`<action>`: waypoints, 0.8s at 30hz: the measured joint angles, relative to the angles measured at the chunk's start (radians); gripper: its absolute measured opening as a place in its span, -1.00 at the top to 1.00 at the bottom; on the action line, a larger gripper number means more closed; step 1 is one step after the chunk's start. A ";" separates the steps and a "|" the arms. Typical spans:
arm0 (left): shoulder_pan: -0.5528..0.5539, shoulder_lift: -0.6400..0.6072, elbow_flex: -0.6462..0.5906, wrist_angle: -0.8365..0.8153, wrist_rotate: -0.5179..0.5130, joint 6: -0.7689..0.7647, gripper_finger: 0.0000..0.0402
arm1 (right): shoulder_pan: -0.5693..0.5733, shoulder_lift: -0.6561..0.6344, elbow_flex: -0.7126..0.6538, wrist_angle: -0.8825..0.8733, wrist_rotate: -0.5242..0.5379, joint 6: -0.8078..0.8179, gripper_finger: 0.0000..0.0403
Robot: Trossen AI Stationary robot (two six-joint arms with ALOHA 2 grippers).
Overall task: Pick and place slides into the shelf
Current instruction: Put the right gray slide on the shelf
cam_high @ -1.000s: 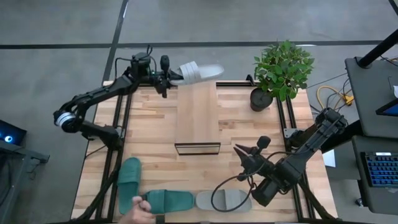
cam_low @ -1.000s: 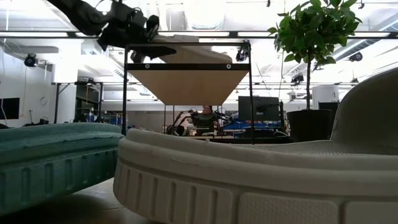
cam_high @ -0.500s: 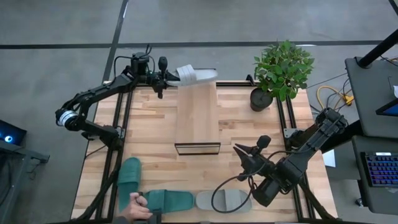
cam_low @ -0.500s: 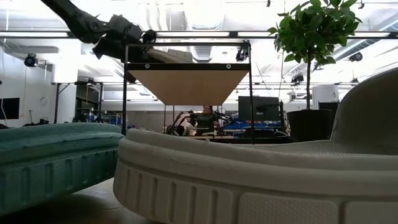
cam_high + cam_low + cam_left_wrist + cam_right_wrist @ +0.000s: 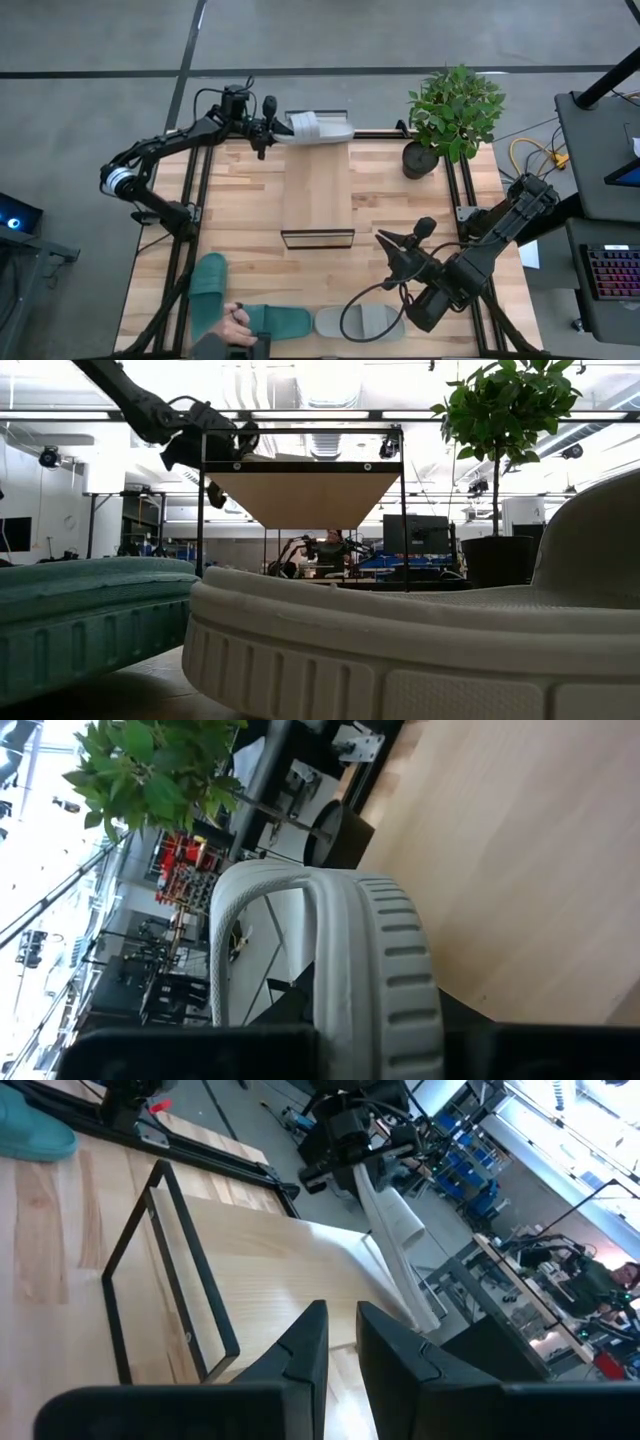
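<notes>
Lowered toward the shelf's (image 5: 317,185) far end, the white slide (image 5: 318,127) sits clamped in the left gripper (image 5: 272,128), hanging past the tabletop's (image 5: 240,210) far edge.
Risk: being so close to the plank's far end means letting go here could tip it off behind. Count: two teal slides (image 5: 208,290) and one grey (image 5: 360,322) along the near edge, a person's hand (image 5: 232,325) on one teal (image 5: 272,322); one shelf; right gripper (image 5: 395,262) idle, jaws nearly closed, empty.
</notes>
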 joint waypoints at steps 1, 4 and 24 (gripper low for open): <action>0.001 0.009 0.006 -0.001 0.000 0.000 0.92 | 0.000 0.000 0.000 0.000 0.000 0.000 0.76; 0.002 0.029 0.015 0.008 0.000 0.005 0.92 | 0.000 0.000 0.000 0.000 0.000 0.000 0.76; 0.011 0.037 0.008 0.017 -0.110 -0.158 0.46 | 0.000 0.000 0.000 0.007 0.000 0.007 0.76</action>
